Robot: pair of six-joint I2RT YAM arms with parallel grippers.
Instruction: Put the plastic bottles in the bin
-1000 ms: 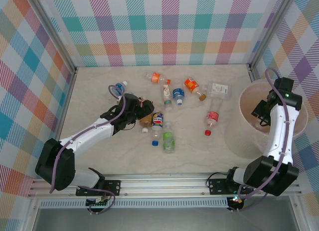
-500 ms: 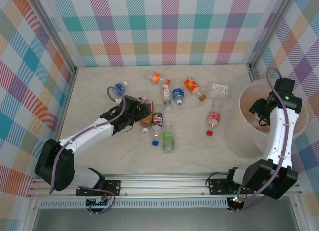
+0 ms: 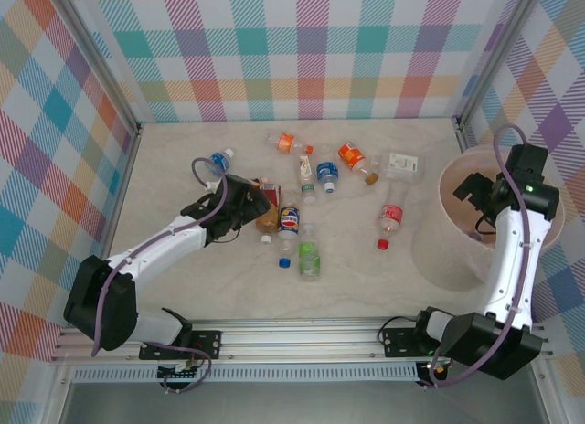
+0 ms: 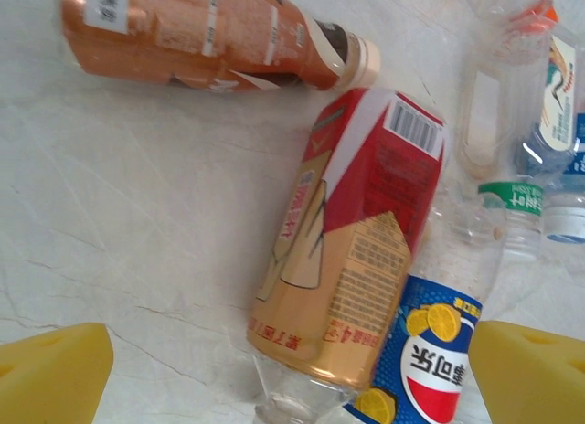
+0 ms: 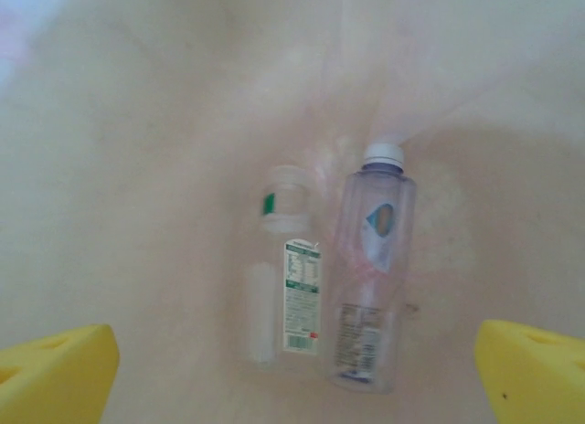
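Observation:
Several plastic bottles lie scattered mid-table, among them an orange-labelled one (image 3: 286, 143) and a red-labelled one (image 3: 391, 218). My left gripper (image 3: 261, 203) is open, low over a cluster. Its yellow fingertips (image 4: 50, 374) stand either side of a red-and-gold labelled bottle (image 4: 356, 232). This bottle lies against a blue-labelled bottle (image 4: 439, 360), with a brown bottle (image 4: 201, 31) beyond. My right gripper (image 3: 477, 188) hangs open over the pale pink bin (image 3: 437, 250), nothing between its fingertips (image 5: 535, 369). On the bin floor lie a green-labelled bottle (image 5: 288, 287) and a white-capped bottle (image 5: 370, 278).
A clear flat plastic pack (image 3: 402, 164) lies near the back, left of the bin. A blue-capped bottle lies by the green-labelled bottle (image 3: 309, 258). Checked walls close the table on three sides, and the bin stands against the right wall.
My right gripper has opened over the bin and shifted slightly toward the back. My left gripper has crept a little to the left over the bottle cluster.

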